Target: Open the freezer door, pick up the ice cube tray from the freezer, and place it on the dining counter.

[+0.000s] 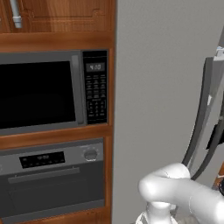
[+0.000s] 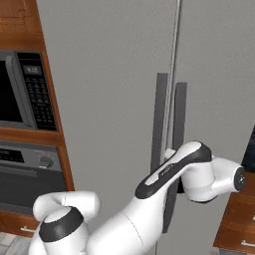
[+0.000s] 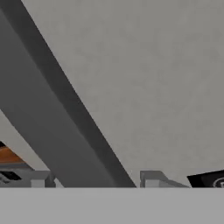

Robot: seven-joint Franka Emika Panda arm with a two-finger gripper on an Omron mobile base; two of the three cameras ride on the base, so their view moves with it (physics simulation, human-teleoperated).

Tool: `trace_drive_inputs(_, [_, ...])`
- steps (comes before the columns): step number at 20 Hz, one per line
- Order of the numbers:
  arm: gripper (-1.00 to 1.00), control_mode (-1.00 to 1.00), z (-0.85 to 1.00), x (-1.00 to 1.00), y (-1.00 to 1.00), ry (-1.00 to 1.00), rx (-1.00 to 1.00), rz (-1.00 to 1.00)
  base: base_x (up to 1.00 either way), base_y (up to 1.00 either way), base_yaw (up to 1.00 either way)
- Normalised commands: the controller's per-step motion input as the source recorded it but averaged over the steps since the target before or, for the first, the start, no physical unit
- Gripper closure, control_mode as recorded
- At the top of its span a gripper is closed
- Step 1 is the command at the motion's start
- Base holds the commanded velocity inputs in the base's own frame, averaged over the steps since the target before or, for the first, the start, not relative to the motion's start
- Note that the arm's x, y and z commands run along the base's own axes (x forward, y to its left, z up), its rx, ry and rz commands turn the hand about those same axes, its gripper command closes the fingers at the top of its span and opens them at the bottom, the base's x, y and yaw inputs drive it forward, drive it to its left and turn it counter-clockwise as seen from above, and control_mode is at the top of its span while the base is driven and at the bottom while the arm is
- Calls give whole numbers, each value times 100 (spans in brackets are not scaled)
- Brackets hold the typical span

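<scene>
You're parked right up against the tall light-grey matte freezer door (image 2: 109,99), which looks shut. Its long dark-grey vertical bar handle (image 2: 160,119) stands just beside a second dark bar handle (image 2: 179,124) on the neighbouring grey door panel (image 2: 219,89), with the seam between the doors running up between them.

The white arm (image 2: 174,172) bends in at handle height. In the hand view, the dark-grey bar (image 3: 48,118) crosses diagonally between the two small grey finger tips (image 3: 151,178) at the bottom, so the gripper (image 3: 94,181) straddles the handle with a tip on each side. You can't tell whether the tips press the bar or stand just off it.

To the left, a black-glass microwave (image 1: 48,92) sits in reddish-brown wood framing (image 1: 57,41). Its keypad (image 1: 95,94) has a small display and rows of buttons, too blurred to read. Below it is a steel built-in oven (image 1: 52,179) with a dark display strip, illegible, and a round knob (image 1: 91,154). No brand name is legible anywhere.
</scene>
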Motion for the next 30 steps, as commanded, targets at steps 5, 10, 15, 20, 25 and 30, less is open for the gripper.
trace_drive_inputs(5, [100,-100,-21,-80,-92,15,-5,-18,0,0,0])
trace_drive_inputs(10, [-100,-100,-32,-53,-68,16,-8,-16,0,0,0])
trace_drive_inputs(15, [-100,-100,-10,-96,-4,5,-24,-15,0,0,0])
trace_drive_inputs(20, [-100,-100,5,-99,51,5,-56,-18,0,0,0])
trace_drive_inputs(25, [-100,-100,36,-53,82,2,-77,-13,0,0,0])
trace_drive_inputs(30, [-100,-100,95,52,100,6,-64,-3,0,0,0])
